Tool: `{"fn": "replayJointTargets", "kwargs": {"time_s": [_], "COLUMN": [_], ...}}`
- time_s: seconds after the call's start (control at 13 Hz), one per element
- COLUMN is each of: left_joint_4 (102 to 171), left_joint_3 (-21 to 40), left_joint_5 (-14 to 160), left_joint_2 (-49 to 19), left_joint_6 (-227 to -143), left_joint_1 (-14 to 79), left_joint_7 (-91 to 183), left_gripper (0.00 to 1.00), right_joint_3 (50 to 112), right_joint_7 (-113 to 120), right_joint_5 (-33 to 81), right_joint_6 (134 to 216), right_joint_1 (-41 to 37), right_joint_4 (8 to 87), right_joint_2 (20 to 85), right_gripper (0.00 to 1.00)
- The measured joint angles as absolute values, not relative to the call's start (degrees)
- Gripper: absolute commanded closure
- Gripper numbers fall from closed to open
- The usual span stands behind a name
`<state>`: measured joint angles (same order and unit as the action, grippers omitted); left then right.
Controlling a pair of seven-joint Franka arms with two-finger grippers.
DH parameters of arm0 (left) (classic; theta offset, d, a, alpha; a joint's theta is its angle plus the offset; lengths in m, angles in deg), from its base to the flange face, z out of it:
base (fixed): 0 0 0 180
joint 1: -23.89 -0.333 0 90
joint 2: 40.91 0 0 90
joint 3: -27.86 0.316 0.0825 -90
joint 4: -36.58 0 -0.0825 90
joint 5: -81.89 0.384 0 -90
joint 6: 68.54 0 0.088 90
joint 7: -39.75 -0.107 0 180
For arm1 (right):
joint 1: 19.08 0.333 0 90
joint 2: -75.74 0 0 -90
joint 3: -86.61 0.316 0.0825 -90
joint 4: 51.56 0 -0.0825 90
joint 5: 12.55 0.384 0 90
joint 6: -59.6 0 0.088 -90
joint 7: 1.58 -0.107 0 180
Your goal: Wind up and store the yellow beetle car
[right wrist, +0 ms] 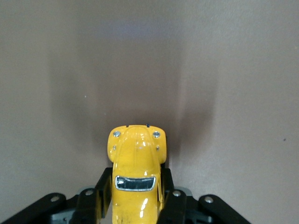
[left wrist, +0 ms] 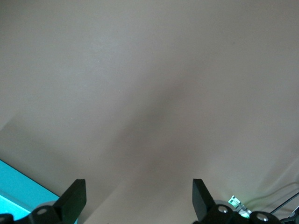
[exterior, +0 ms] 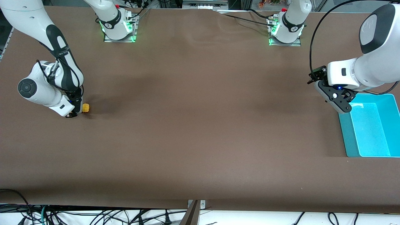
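Right gripper down at the table by the right arm's end, clamped tight on the yellow beetle car (nose poking out past the fingers). Left gripper hanging spread wide, gripping nothing, just waiting over the rim of the teal bin.

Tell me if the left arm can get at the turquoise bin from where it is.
Probably yes: the left end effector hangs open right at the turquoise bin's edge, and nothing stands between them.
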<state>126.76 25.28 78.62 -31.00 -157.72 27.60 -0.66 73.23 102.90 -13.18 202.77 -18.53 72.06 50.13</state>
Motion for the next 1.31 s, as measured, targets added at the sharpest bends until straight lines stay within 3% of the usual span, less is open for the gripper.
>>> {"fn": "replayJointTargets", "kwargs": {"time_s": [0.62,0.69,0.85,1.31], "left_joint_4": [126.8,126.8,126.8,126.8], "left_joint_3": [25.1,25.1,25.1,25.2], "left_joint_5": [78.6,78.6,78.6,78.6], "left_joint_2": [-30.4,-30.4,-30.3,-29.8], "left_joint_6": [-157.6,-157.6,-157.7,-157.6], "left_joint_1": [28.0,28.0,28.0,27.9], "left_joint_7": [-2.5,-2.6,-3.5,-4.6], "left_gripper": [0.0,0.0,0.0,0.0], "right_joint_3": [69.4,69.4,69.3,69.2], "right_joint_7": [103.0,103.0,103.0,102.8], "right_joint_5": [-15.2,-15.3,-15.3,-15.3], "right_joint_6": [203.3,203.3,203.3,195.7], "right_joint_1": [-18.8,-18.8,-18.8,-19.2], "right_joint_4": [72.1,72.1,72.1,69.3], "right_joint_2": [49.5,49.5,49.5,50.5], "right_gripper": [0.94,0.76,0.0,0.0]}}
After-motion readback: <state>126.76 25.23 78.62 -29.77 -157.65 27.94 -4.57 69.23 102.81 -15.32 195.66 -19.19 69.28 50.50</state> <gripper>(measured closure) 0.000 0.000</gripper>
